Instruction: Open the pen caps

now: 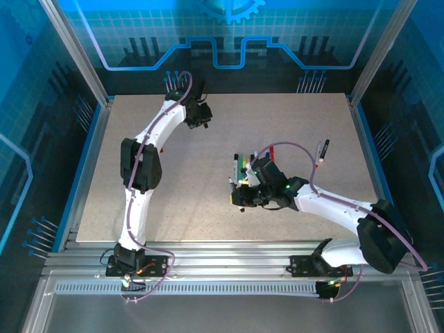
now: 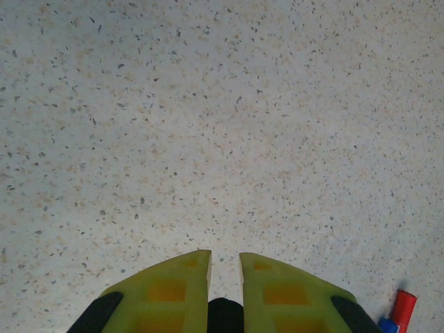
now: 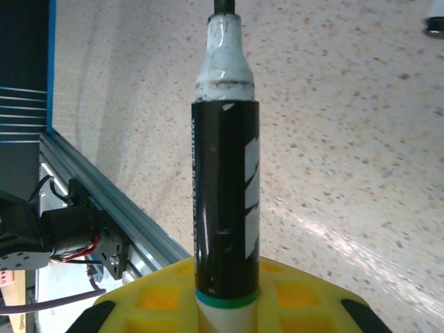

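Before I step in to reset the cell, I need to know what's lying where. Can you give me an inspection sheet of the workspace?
Surface: speckled beige table, no spills seen.
Job's things: cluster of pens mid-table by the right arm's wrist; one pen gripped, its nib end bare; lone pen further right.
Clutter: small red and blue piece near the left hand, identity unclear.
Grippers: left hand nearly shut on something dark over bare table; right hand shut on the pen.
Cables: purple cables run along both arms, no snag seen.
Surroundings: aluminium frame and blue panels around the table.
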